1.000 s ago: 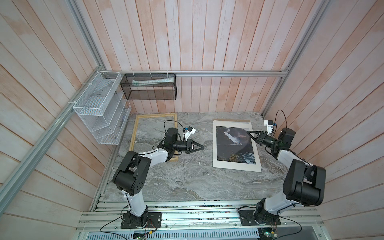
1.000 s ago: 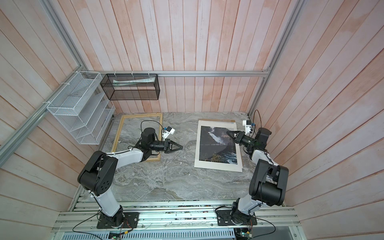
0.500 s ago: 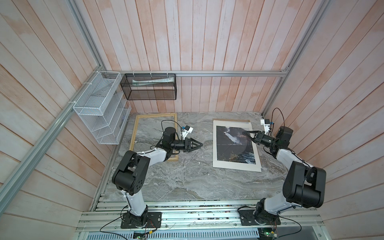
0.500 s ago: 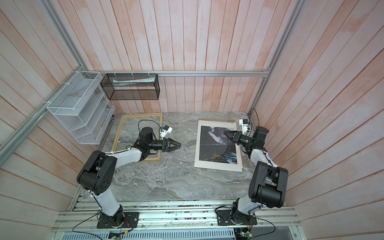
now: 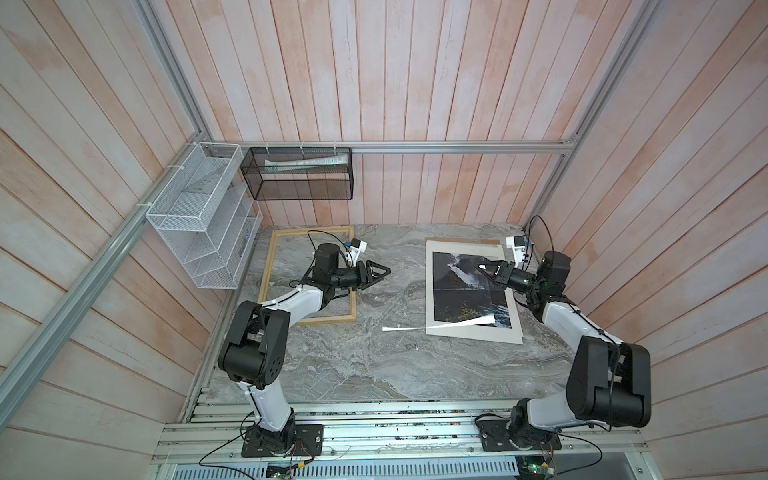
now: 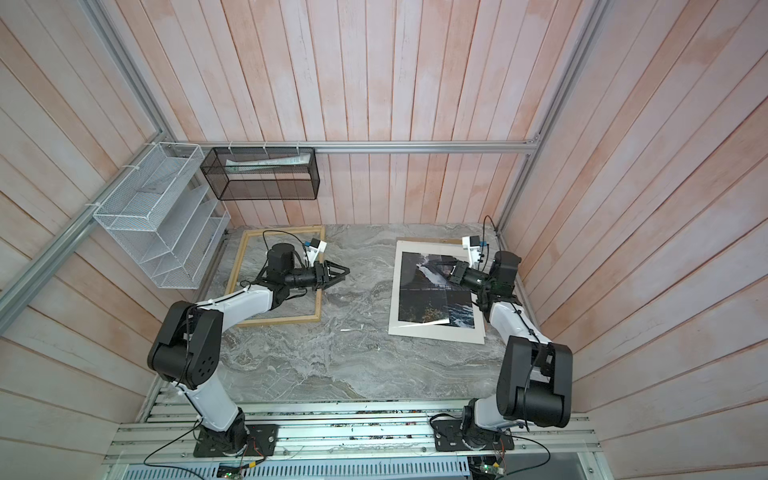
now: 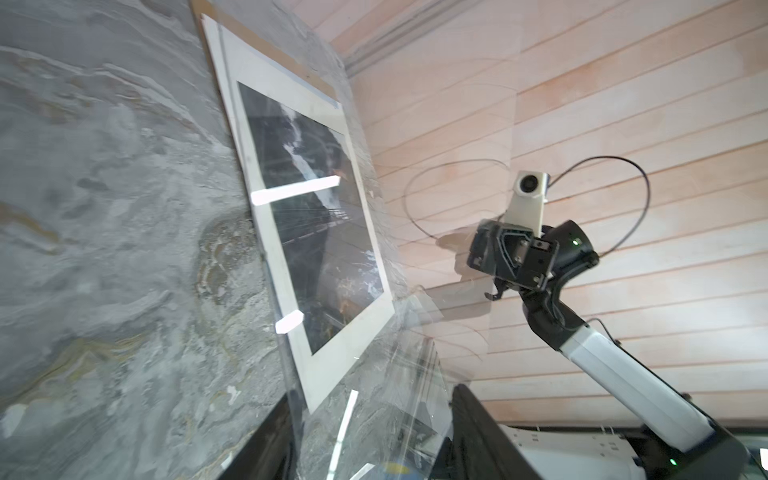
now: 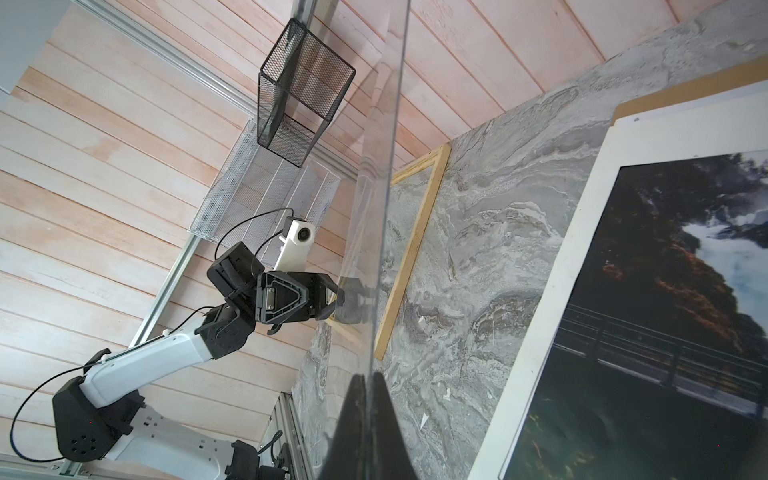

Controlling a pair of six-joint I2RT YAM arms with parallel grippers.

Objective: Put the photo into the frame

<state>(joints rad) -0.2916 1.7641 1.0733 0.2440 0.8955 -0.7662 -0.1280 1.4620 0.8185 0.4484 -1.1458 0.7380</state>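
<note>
Currently my right gripper (image 5: 482, 268) clamps the pane (image 8: 374, 208) raised over the flat photo (image 5: 453, 299), left gripper (image 5: 380, 273) parted at its far edge, presumably uncovering the photo for the empty frame (image 5: 267, 266) lying well left.

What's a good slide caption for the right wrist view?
Right gripper pinches a clear pane edge-on over the photo.

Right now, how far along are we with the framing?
Done: the frame lies on the left, its pane apparently out. In hand: right pincer shut on the pane, above the photo; left pincer open. Left: the photo, face up on the right, is not yet in the frame.
</note>
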